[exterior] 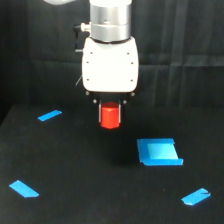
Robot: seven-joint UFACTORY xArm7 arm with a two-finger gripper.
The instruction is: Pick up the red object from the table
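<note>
The red object [110, 117], a short red-orange block, sits between the dark fingers of my gripper [110, 119], just under the white gripper body [110, 64]. The jaws are closed against its sides. The block hangs above the black table [75, 170] and does not touch it. A faint shadow lies on the table below it. The fingertips are mostly hidden by the block and the dark background.
A blue square patch [159, 152] lies on the table toward the exterior view's right of the gripper. Blue tape strips lie at the back left [49, 115], front left [24, 189] and front right [196, 197]. A black curtain hangs behind.
</note>
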